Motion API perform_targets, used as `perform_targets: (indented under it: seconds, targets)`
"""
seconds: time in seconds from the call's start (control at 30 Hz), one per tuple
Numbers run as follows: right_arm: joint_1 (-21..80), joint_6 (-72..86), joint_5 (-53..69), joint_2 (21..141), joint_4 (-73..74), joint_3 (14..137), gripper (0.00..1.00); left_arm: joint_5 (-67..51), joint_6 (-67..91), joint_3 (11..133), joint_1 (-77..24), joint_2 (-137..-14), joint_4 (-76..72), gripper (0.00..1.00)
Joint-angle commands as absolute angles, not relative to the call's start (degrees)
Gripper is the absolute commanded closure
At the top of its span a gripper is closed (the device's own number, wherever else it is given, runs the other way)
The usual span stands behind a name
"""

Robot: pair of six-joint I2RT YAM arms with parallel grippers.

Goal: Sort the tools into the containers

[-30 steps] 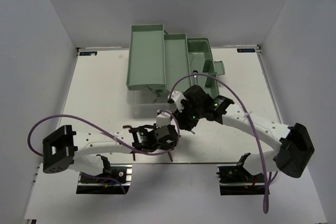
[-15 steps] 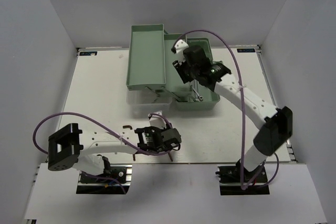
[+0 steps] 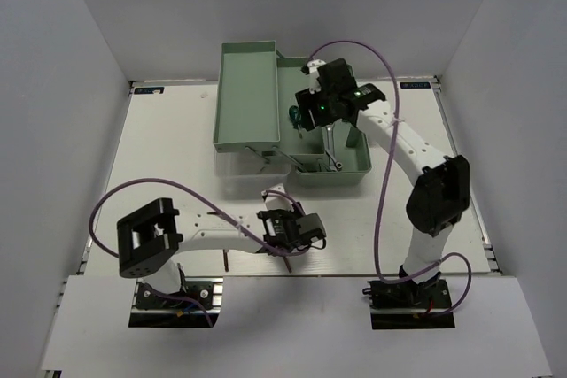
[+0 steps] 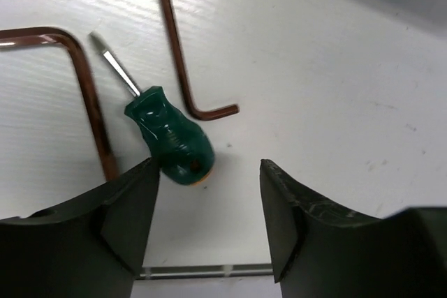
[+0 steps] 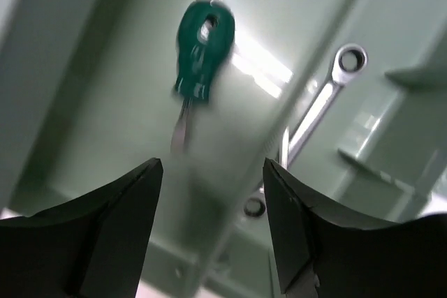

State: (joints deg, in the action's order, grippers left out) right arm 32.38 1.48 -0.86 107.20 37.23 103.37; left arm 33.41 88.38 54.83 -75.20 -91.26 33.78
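Note:
My right gripper [image 3: 307,112] hangs open over the middle tray [image 3: 299,143] of the pale-green toolbox. Beyond its fingers [image 5: 126,207], and apart from them, is a blurred green-handled screwdriver [image 5: 202,43], seen against the tray's floor. A silver ratchet wrench [image 5: 318,109] lies in the neighbouring tray [image 3: 354,170]. My left gripper [image 4: 209,172] stands open low over the table, with nothing between its fingers. A second green-handled screwdriver [image 4: 171,137] lies just ahead of its left finger. Two dark L-shaped hex keys [image 4: 77,82] [image 4: 183,54] lie beside it.
The long left tray [image 3: 248,95] of the toolbox stands at the back of the white table [image 3: 168,157]. White walls close in the left, right and back. A short dark rod [image 3: 226,259] lies near the table's front edge.
My right arm swung from mid-table out over the toolbox and opened, letting go of a green screwdriver. My left gripper shifted right along the table and opened wider.

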Motion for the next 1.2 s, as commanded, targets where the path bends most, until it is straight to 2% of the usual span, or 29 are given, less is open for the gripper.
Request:
perform_targets:
  seconds: [0.0,0.13,0.6,0.73,0.9,0.93,0.97,1.1,1.17]
  targets:
    - [29.8,3.69,2.46,97.48,32.98,97.94,0.34,37.26,93.51,60.2,-74.36,-93.68,38.92,0.32]
    - [26.9,4.57,5.09,87.92,30.06,88.17,0.34,37.79,95.53,62.4,-74.36,-97.64,42.1,0.33]
    - [18.02,6.85,14.67,76.56,27.77,68.31,0.34,35.24,98.79,58.54,-73.3,-99.58,41.05,0.34]
    - [17.05,5.98,16.26,73.22,27.86,65.48,0.34,34.72,98.79,59.14,-72.77,-101.51,40.43,0.44]
    - [15.91,5.19,18.19,70.05,28.21,62.4,0.34,34.72,98.79,59.77,-72.77,-102.13,40.43,0.62]
    - [15.82,5.1,18.19,69.79,28.39,62.23,0.34,34.72,98.79,59.77,-72.77,-102.13,40.43,0.66]
    - [15.3,5.01,18.72,69.0,28.56,61.62,0.34,34.72,98.27,59.77,-72.77,-102.13,40.43,0.76]
    - [14.86,4.05,20.47,67.86,29.61,60.91,0.34,35.51,95.73,63.08,-74.52,-100.37,42.62,0.93]
    - [14.59,1.51,22.66,67.24,30.32,61.17,0.32,35.34,87.86,66.77,-75.06,-98.88,42.63,1.0]
